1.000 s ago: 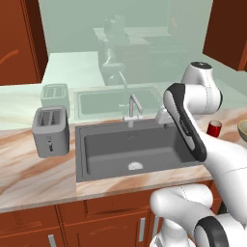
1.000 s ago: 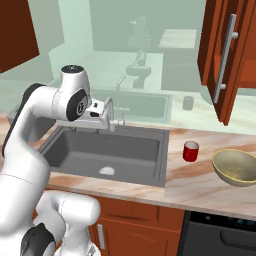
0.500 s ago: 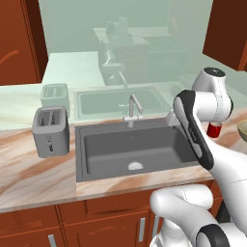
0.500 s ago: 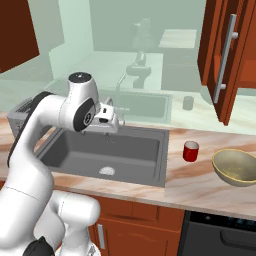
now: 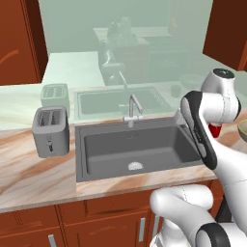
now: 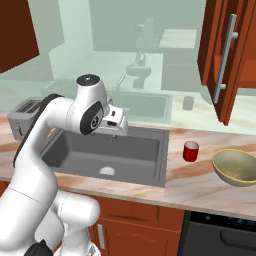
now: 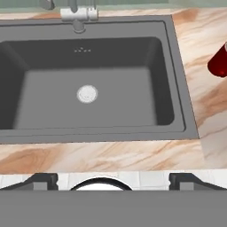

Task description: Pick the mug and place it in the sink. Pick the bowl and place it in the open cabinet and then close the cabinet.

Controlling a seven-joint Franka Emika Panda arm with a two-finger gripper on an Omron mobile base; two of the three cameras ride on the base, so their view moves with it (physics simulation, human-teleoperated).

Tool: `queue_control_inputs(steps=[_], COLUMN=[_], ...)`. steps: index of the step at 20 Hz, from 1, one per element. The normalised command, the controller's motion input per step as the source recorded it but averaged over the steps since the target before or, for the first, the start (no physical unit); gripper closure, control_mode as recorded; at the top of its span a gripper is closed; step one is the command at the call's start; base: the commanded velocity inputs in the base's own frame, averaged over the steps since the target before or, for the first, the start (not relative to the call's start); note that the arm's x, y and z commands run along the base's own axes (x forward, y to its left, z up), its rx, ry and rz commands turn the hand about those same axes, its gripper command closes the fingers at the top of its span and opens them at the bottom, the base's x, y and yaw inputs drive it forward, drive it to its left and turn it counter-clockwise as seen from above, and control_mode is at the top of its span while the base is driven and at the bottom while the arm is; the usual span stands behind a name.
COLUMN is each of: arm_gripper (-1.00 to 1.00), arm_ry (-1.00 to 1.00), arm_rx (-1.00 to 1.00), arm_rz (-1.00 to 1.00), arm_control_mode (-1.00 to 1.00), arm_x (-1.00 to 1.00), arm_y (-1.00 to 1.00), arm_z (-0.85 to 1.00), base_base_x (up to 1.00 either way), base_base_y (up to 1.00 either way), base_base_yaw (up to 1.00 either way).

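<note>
Half the mug (image 7: 219, 62) cut off at frame edge; fingers (image 7: 113, 179) apart, empty, above sink (image 7: 177, 80).

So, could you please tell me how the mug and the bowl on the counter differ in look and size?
The mug is bright red, while the bowl is olive-tan with a thin yellowish rim. The mug is small and upright-sided; the bowl is much wider and shallower. The mug stands nearer the sink, the bowl farther right. Both rest on the marbled counter, untouched.
</note>
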Motion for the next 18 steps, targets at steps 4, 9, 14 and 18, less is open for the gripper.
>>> queue_control_inputs(steps=[4,9,14,18], arm_gripper=[-1.00,-1.00,-1.00,-1.00], arm_ry=[-0.03,-0.05,-0.05,-0.05], arm_rx=[-0.01,-0.01,0.00,0.00], arm_rz=[-0.14,-0.17,-0.18,-0.18], arm_control_mode=[-1.00,-1.00,-1.00,-1.00], arm_x=[0.00,0.00,0.00,0.00], arm_y=[-0.23,-0.19,-0.31,-0.35], arm_z=[0.00,0.00,-0.03,-0.08], base_base_x=[0.00,0.00,0.00,0.00], base_base_y=[0.00,0.00,0.00,0.00], base_base_yaw=[0.00,0.00,0.00,0.00])
